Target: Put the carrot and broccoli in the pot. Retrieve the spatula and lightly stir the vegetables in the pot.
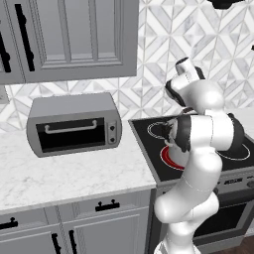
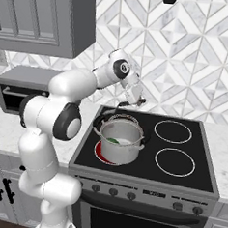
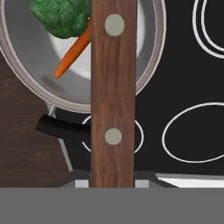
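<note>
Claw (image 2: 134, 102) is clamped on the spatula (image 3: 113, 94), whose brown riveted handle runs straight up the hand view over the pot (image 2: 119, 141). That pot sits on the glowing front-left burner of the stove (image 2: 179, 177), with the carrot (image 3: 72, 54) and broccoli (image 3: 61, 15) lying together on its bottom. To stir well, I would lower the blade inside the rim, clear of the wall, and sweep gently so neither vegetable hops out.

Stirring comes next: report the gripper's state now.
Gripper: shut on the spatula, above the pot.
</note>
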You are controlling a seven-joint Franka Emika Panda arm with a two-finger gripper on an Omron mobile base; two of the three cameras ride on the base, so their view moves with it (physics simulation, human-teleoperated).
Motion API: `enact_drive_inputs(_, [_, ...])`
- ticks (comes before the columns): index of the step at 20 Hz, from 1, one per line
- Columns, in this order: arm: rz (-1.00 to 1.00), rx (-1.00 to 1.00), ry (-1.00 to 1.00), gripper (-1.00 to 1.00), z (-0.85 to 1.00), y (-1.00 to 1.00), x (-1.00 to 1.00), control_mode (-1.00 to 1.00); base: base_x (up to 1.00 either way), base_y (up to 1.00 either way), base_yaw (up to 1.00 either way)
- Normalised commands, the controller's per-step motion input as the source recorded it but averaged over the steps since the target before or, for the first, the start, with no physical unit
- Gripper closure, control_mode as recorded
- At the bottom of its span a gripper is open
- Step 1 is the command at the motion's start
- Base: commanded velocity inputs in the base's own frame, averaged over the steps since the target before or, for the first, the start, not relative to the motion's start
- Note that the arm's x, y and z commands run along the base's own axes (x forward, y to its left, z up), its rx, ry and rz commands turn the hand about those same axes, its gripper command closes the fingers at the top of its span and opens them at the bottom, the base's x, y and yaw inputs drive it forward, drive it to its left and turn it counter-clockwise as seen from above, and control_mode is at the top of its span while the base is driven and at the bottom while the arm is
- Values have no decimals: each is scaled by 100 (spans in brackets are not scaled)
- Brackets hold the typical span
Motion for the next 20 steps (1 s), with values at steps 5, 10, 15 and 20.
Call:
enact_drive_inputs(5, [23,-11,0,100,-40,-3,25,-100,0,0,0])
enact_drive_inputs(10, [24,-2,0,100,-5,-1,21,-100,0,0,0])
enact_drive_inputs(15, [33,-2,-1,100,0,-8,10,-100,0,0,0])
enact_drive_inputs(20, [34,-14,0,100,-3,0,4,-100,0,0,0])
